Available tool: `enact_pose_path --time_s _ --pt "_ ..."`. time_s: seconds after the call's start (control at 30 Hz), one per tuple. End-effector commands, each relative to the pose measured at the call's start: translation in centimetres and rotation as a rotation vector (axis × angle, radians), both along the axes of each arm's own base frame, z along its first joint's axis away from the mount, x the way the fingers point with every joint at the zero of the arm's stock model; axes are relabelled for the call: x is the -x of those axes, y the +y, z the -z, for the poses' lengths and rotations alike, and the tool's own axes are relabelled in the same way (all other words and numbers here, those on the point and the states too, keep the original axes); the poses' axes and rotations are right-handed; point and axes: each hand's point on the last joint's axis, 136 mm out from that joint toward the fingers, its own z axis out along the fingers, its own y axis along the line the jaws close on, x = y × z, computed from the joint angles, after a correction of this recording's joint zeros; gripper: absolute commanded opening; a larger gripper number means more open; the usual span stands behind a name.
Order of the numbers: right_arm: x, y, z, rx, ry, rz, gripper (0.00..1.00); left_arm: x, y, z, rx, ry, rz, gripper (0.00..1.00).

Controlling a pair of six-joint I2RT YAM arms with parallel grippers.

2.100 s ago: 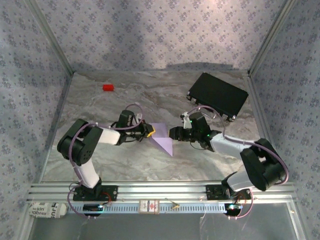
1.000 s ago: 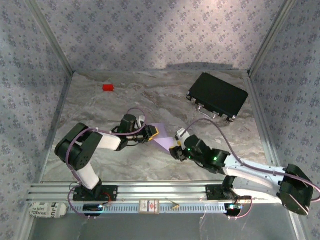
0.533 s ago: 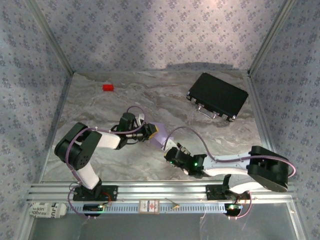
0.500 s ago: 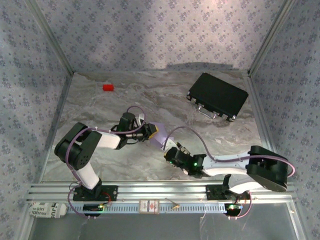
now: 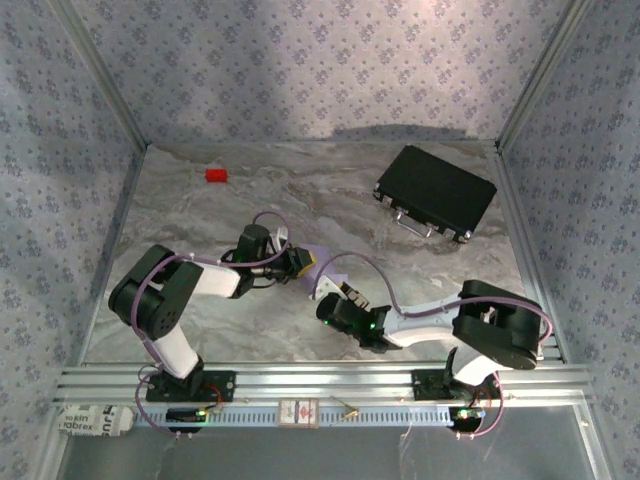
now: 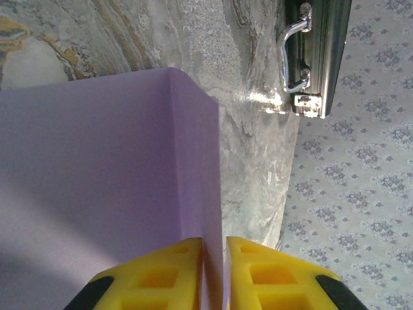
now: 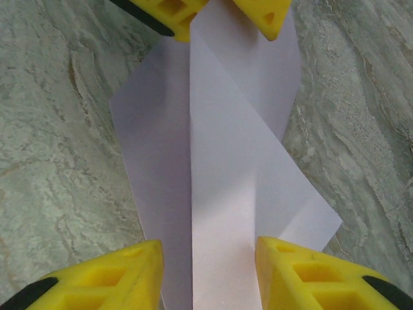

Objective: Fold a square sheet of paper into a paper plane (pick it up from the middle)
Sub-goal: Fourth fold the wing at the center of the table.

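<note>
While the lilac paper point(image 7: 219, 161) is largely hidden by the arms from above, its folds are shown at the right wrist, between the right gripper's point(image 7: 210, 247) spread fingers; its far edge is pinched by the left gripper point(image 6: 214, 248).

The sheet of paper point(image 5: 320, 262) is thin, matte and pale lilac, and it is partly folded, not a flat square. On the right wrist camera the paper point(image 7: 219, 168) shows a sharp straight crease along its length. A slanted flap overlaps one side, and a pointed corner juts out to the right. It lies low on the grey marbled worktop point(image 5: 200, 220), near the middle. One folded edge is pinched between the jaws of the left gripper point(image 6: 214, 242).
</note>
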Motion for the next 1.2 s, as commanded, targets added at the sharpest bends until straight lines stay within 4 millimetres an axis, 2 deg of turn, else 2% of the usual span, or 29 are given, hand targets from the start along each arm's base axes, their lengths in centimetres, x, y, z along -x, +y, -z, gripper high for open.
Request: enact_pose_path --time_s 0.0,0.13,0.43,0.83,0.93,1.17 --pt "-0.8 0.4 -0.5 -0.001 -0.031 0.023 0.4 -0.3 -0.3 -1.8 0.033 -0.042 0.014 0.16" --pt "-1.0 0.5 0.0 -0.001 -0.021 0.031 0.35 -0.3 -0.3 -1.8 0.034 -0.043 0.014 0.14" --pt "-1.4 0.7 -0.3 -0.025 -0.026 0.048 0.26 -0.4 -0.2 -1.6 0.031 -0.032 0.011 0.11" --pt "-1.8 0.7 0.0 -0.026 -0.017 0.058 0.24 -0.4 -0.1 -1.6 0.035 -0.023 0.006 0.08" --pt "-1.8 0.7 0.0 -0.032 -0.013 0.055 0.17 -0.5 0.0 -1.5 0.032 -0.02 0.004 0.08" --pt "-1.6 1.1 -0.1 -0.069 0.011 0.041 0.12 -0.6 0.1 -1.5 0.031 -0.019 -0.002 0.11"
